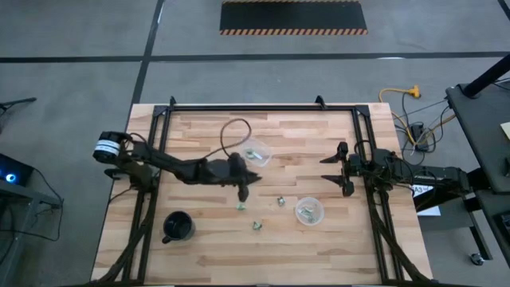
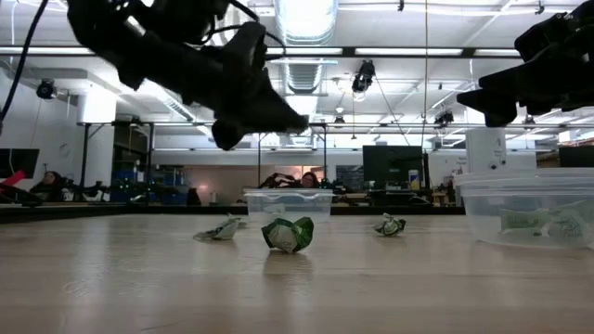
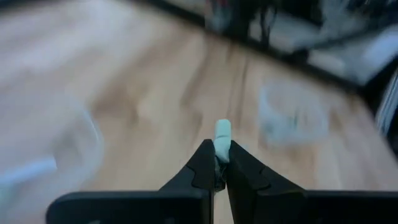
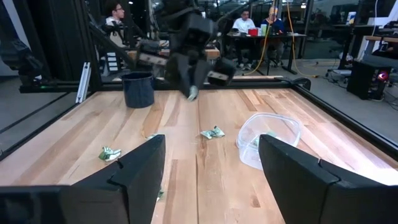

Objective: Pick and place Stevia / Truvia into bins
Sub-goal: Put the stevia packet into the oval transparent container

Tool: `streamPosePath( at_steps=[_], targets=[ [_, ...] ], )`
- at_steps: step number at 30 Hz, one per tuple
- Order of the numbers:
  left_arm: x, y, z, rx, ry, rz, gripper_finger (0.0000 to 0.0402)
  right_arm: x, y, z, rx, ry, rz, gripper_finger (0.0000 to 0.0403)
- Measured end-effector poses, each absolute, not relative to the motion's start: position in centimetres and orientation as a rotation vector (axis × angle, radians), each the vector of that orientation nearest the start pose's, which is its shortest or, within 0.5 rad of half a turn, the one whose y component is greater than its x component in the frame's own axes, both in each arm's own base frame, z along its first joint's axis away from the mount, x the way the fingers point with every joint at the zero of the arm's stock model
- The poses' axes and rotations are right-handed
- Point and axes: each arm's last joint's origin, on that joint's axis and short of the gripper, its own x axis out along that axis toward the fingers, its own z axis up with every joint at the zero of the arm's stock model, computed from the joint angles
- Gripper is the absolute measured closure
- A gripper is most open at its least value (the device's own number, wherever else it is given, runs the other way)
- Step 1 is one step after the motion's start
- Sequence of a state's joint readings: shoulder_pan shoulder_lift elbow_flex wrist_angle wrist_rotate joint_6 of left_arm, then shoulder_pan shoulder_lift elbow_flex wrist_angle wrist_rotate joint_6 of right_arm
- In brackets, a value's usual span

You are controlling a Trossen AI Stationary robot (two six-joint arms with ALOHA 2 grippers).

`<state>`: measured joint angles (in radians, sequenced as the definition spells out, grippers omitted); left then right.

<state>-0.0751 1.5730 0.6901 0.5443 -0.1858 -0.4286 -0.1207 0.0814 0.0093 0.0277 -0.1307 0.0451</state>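
Left gripper (image 1: 242, 186) pinching sweetener packet (image 3: 222, 132) above table (image 1: 319, 151), near clear cup (image 1: 256, 151); right gripper (image 1: 333, 169) spread, hovering apart.

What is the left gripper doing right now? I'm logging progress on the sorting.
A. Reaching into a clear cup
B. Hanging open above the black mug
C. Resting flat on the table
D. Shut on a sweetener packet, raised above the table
D: in the left wrist view the left gripper pinches a pale packet, and the low view shows it above the table.
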Motion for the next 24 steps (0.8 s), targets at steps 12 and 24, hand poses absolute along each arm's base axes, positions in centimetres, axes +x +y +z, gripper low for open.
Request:
streamPosePath(
  at_steps=[12, 24],
  targets=[
    [30.5, 2.9, 14.0, -0.473, 0.093, 0.352, 0.0400, 10.2, -0.8, 16.3, 0.050, 0.042, 0.010, 0.0151],
    [31.8, 5.6, 12.9, -0.445, 0.075, 0.526, 0.0400, 10.2, -0.8, 16.3, 0.050, 0.039, 0.010, 0.0152]
  ],
)
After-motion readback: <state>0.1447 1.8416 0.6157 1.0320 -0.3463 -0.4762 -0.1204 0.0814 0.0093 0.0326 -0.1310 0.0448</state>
